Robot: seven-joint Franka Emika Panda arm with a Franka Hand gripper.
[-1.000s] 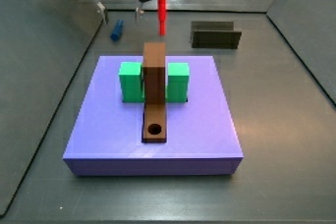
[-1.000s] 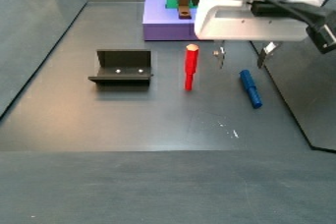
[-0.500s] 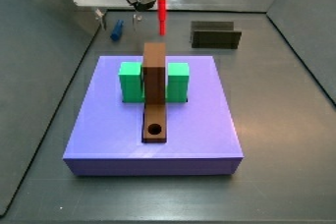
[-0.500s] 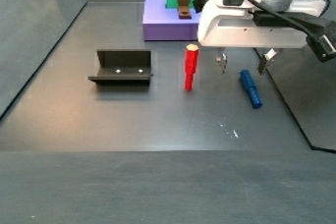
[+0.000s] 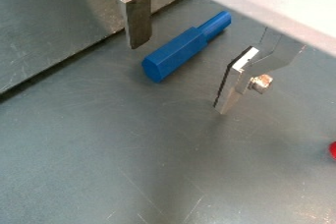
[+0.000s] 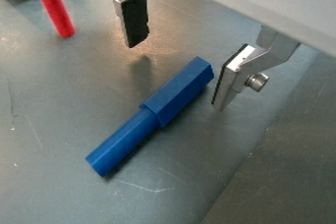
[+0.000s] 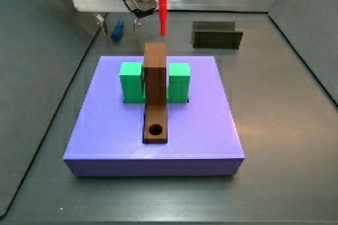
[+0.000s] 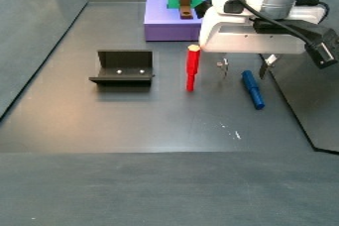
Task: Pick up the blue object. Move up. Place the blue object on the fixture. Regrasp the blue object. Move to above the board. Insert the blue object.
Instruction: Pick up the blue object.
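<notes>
Gripper (image 6: 184,51) open, over blue peg (image 6: 148,130) on floor; centre jaws astride peg, descend, then close.

blue object (image 6: 151,117) flat on floor, gripper (image 6: 184,49) fingers (image 6: 132,17) apart above, red stick (image 6: 51,3) nearby

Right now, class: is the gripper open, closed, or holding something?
Gripper: open, holding nothing, fingers poised over the small bright blue peg lying on the floor.
</notes>
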